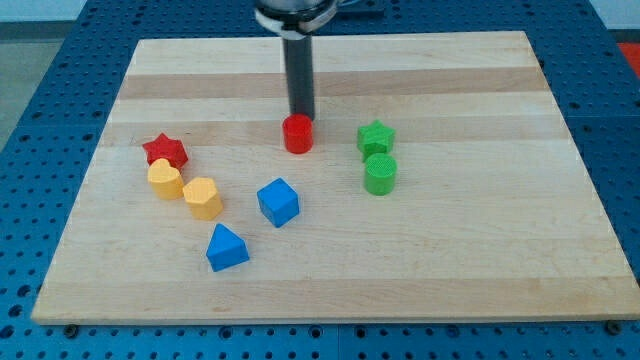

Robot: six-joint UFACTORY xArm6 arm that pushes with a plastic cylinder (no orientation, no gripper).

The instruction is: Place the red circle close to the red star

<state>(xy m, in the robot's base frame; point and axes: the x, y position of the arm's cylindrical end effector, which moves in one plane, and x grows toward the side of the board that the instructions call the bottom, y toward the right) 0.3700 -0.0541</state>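
Observation:
The red circle (298, 134) is a short red cylinder near the middle of the wooden board (450, 260). The red star (165, 151) lies at the view's left, well apart from the circle. My tip (301, 114) is the lower end of the dark rod coming down from the view's top. It sits right behind the red circle, at its top edge, touching or almost touching it.
A yellow heart (165, 181) sits just below the red star, with a yellow hexagon (203, 198) beside it. A blue cube (278, 202) and a blue triangle (227, 248) lie lower down. A green star (376, 138) and a green cylinder (380, 173) stand to the right of the circle.

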